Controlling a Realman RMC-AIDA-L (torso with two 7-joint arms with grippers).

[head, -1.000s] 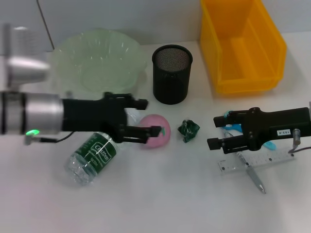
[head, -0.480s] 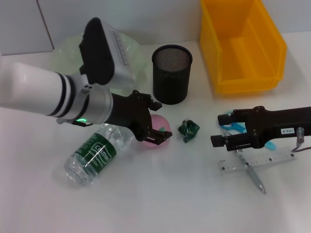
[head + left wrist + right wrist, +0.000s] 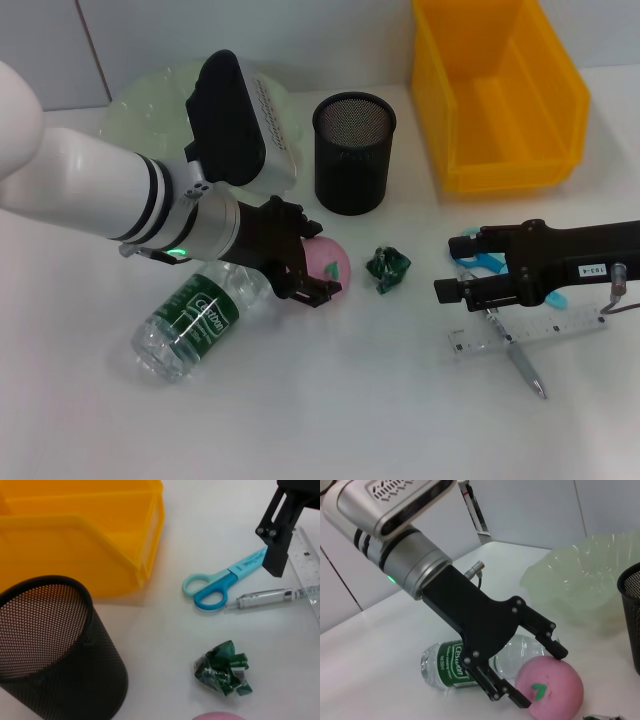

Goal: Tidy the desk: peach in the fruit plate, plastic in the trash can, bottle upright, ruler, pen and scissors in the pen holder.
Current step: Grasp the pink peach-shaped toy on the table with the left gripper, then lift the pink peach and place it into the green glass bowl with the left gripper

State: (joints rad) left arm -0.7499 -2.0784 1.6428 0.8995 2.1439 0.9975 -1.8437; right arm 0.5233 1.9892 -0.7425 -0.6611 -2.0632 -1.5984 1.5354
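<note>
The pink peach [image 3: 332, 262] lies on the table between the open fingers of my left gripper [image 3: 321, 264]; the right wrist view shows the gripper [image 3: 540, 676] straddling the peach [image 3: 555, 690]. A clear bottle [image 3: 195, 315] with a green label lies on its side beside it. Crumpled green plastic [image 3: 388, 268] lies right of the peach. My right gripper [image 3: 448, 267] is open and empty above the blue scissors [image 3: 480, 262], the clear ruler [image 3: 525, 330] and the pen [image 3: 525, 372]. The black mesh pen holder [image 3: 353, 152] stands behind.
A pale green fruit plate [image 3: 145, 105] sits at the back left, partly hidden by my left arm. A yellow bin [image 3: 500, 90] stands at the back right. The left wrist view shows the scissors [image 3: 222, 580], the plastic [image 3: 222, 669] and the pen holder [image 3: 50, 645].
My left arm has swung round and lowered, bringing its open fingers around the peach. My right gripper has barely moved.
</note>
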